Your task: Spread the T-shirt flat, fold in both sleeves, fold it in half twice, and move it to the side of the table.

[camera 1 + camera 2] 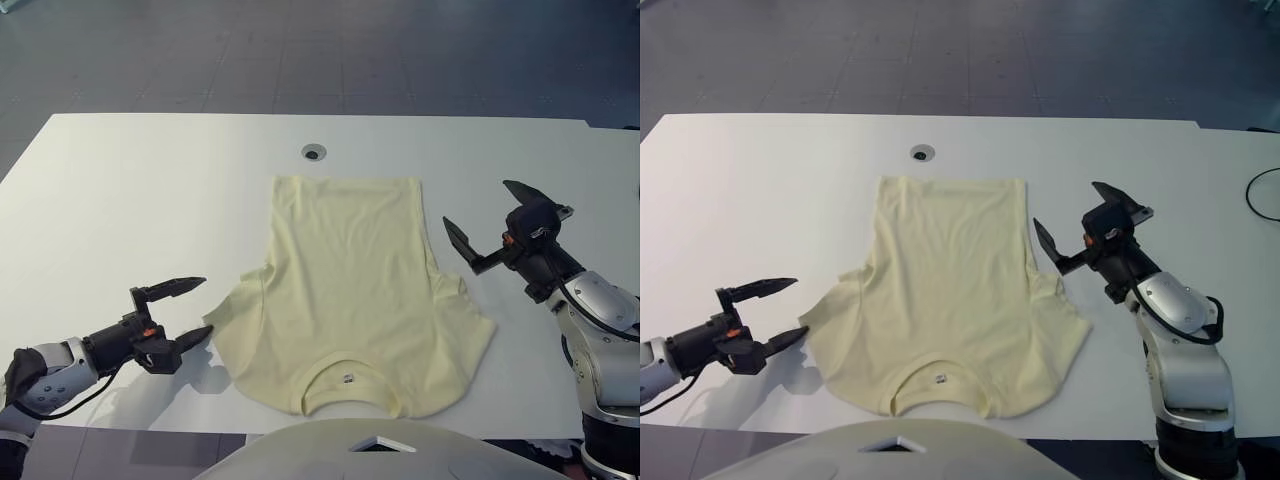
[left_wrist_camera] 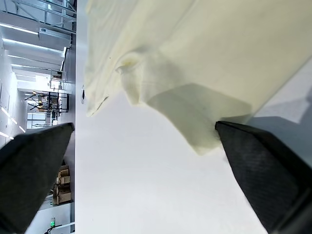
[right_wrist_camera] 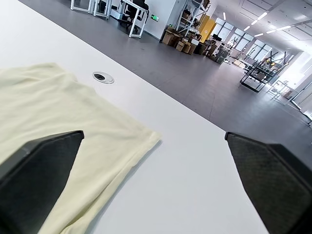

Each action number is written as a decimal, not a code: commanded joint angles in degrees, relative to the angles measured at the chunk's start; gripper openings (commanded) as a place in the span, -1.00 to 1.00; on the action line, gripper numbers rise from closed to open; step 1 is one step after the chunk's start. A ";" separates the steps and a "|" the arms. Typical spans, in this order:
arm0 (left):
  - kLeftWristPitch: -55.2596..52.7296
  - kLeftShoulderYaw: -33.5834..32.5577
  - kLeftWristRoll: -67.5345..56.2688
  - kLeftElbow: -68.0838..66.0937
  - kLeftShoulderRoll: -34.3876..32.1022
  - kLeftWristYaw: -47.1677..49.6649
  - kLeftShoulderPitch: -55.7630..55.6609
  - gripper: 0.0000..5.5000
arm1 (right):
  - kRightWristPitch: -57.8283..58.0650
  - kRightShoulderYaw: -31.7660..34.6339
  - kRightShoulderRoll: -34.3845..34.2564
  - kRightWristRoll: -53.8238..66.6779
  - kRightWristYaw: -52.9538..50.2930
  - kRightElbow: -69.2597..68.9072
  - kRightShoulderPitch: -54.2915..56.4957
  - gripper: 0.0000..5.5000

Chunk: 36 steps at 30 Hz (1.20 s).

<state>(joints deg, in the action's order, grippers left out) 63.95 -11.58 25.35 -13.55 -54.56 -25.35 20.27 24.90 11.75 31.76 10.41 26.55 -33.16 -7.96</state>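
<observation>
T-shirt spread flat; left gripper released, perhaps touching the sleeve edge; right gripper released, just beside.

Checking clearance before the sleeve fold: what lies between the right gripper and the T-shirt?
Just bare white table separates the right gripper from the pale yellow fabric T-shirt, per the left eye view.
</observation>
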 commanded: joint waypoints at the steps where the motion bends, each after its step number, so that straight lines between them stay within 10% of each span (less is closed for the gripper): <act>1: 0.83 0.16 0.54 -1.49 -3.43 0.49 1.00 0.96 | 0.32 -0.52 0.50 -0.41 0.09 0.41 0.39 0.96; 30: 5.10 13.42 9.21 -9.72 -3.96 6.16 -10.08 0.96 | 0.49 -1.95 0.66 -0.83 -0.26 0.40 0.07 0.96; 36: 5.59 16.19 10.21 -10.67 -5.23 7.53 -10.48 0.58 | 0.51 -1.86 0.84 -0.82 -0.14 0.61 0.21 0.96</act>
<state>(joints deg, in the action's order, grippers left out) 69.87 2.05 31.38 -23.01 -59.43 -16.51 8.33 24.95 9.74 31.85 10.10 26.32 -32.69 -8.00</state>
